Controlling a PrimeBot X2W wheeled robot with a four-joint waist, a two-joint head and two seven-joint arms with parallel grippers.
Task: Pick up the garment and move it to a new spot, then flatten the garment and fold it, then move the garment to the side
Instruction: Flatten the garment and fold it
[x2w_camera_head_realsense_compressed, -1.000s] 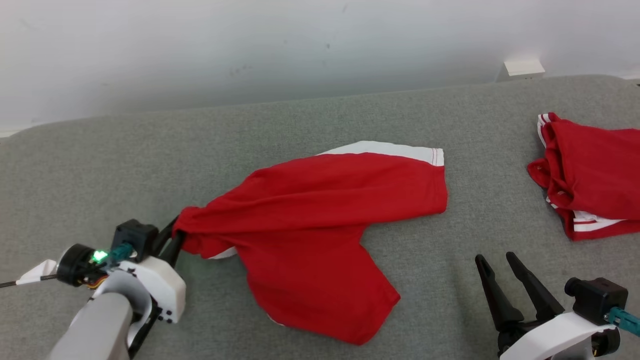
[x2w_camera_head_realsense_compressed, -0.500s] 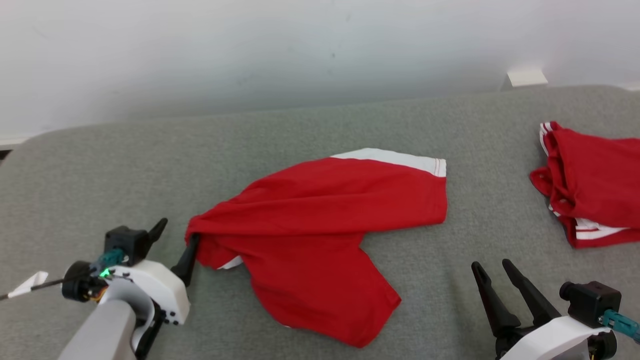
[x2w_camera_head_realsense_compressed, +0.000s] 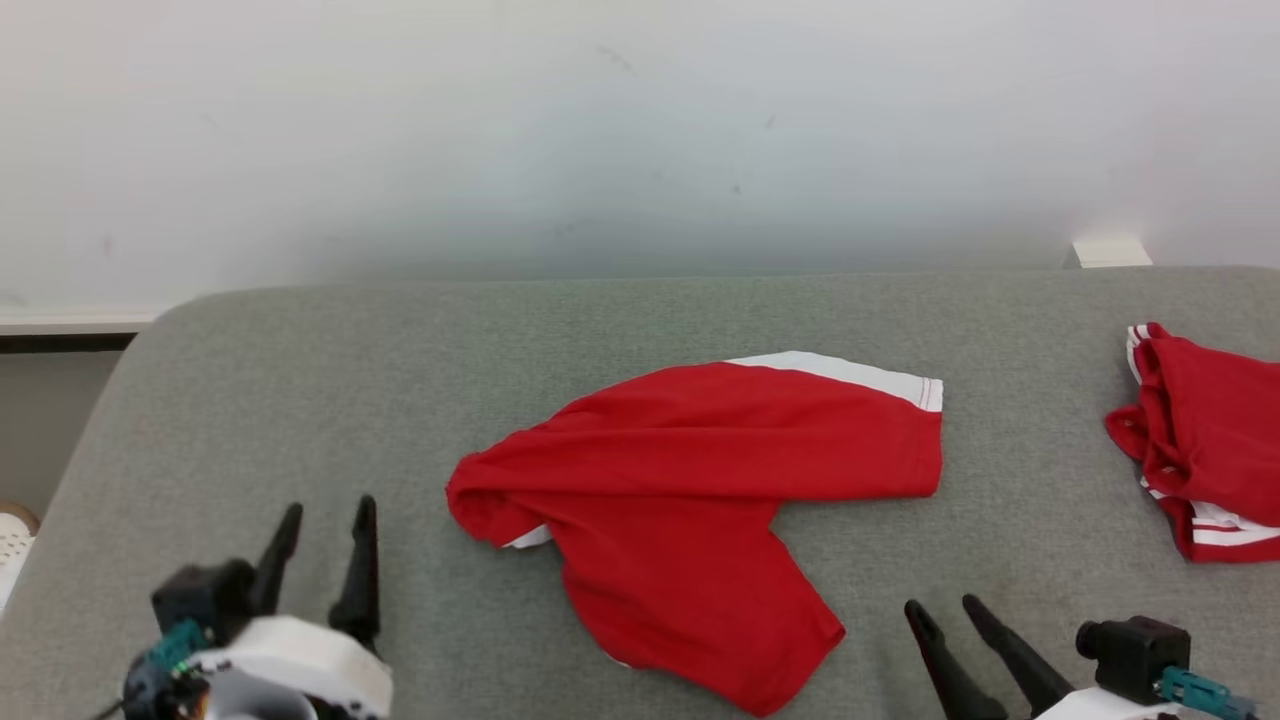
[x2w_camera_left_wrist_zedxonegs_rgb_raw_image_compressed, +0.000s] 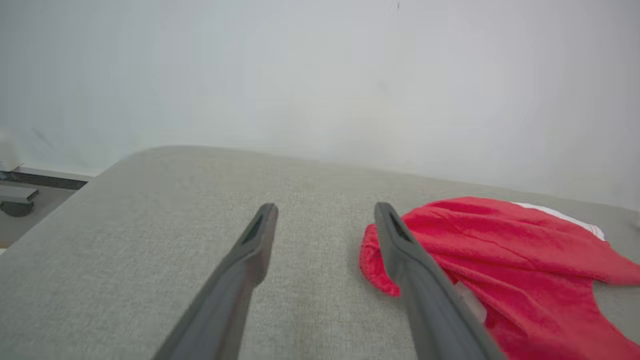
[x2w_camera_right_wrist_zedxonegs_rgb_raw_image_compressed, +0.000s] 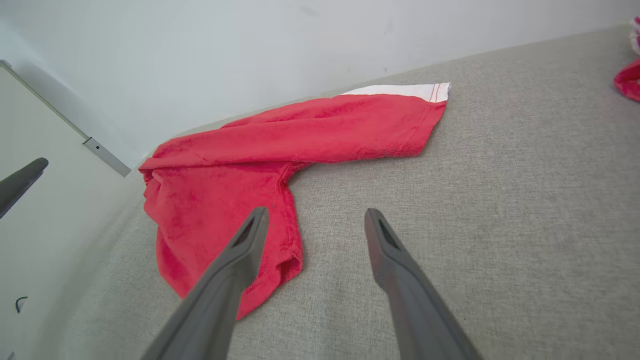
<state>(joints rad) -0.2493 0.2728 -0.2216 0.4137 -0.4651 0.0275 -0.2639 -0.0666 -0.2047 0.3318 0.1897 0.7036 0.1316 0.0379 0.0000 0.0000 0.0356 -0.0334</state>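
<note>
Red garment (x2w_camera_head_realsense_compressed: 700, 490), rumpled, mid-cushion

Crumpled red cloth (x2w_camera_head_realsense_compressed: 1210, 440) on grey surface (x2w_camera_head_realsense_compressed: 300, 400)

Two red garments (x2w_camera_head_realsense_compressed: 700, 480) (x2w_camera_head_realsense_compressed: 1215, 450), two pincers (x2w_camera_head_realsense_compressed: 330, 505) (x2w_camera_head_realsense_compressed: 941, 603), one grey padded surface (x2w_camera_head_realsense_compressed: 300, 400).

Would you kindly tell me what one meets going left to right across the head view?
The left gripper → spread red garment with a white band → right gripper → crumpled red-and-white garment, all over the grey padded surface.
</note>
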